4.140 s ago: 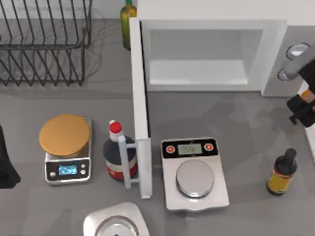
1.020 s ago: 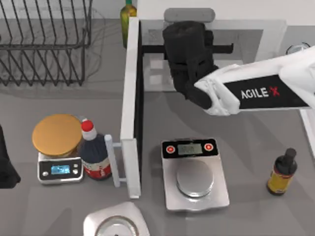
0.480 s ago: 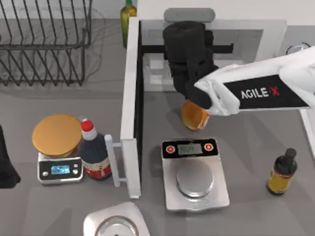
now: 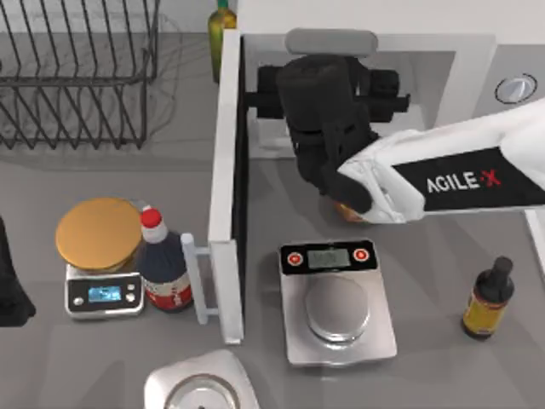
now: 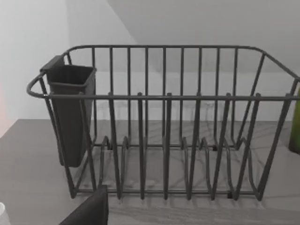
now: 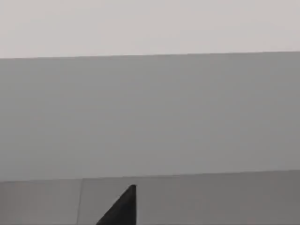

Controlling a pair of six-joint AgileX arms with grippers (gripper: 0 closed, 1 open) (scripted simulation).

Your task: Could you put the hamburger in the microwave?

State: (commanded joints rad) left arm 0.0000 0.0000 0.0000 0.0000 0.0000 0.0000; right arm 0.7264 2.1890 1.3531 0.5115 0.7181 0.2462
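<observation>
A golden-brown disc lies on a small silver scale [image 4: 103,294] at the table's left. The white microwave [image 4: 470,94] stands at the back, its door [image 4: 223,179] swung out toward the front. My right arm reaches in from the right, and its black gripper [image 4: 328,85] hangs at the microwave's open mouth. The right wrist view faces a plain grey inner wall [image 6: 150,117]. The small orange hamburger [image 4: 346,210] peeks out under the right forearm. My left gripper [image 4: 10,290] sits parked at the left edge.
A wire dish rack [image 4: 77,77] [image 5: 164,122] fills the back left. A dark red-capped bottle [image 4: 162,266] stands between the small scale and the door. A larger scale [image 4: 337,302] sits front centre, a small bottle [image 4: 490,298] at the right, a green bottle [image 4: 221,34] behind the door.
Since the first frame the door swung wider, pushing the bottle and the small scale left, and my right arm came to the microwave's mouth. Over the last second it shifted slightly right; the golden-brown disc stayed.
</observation>
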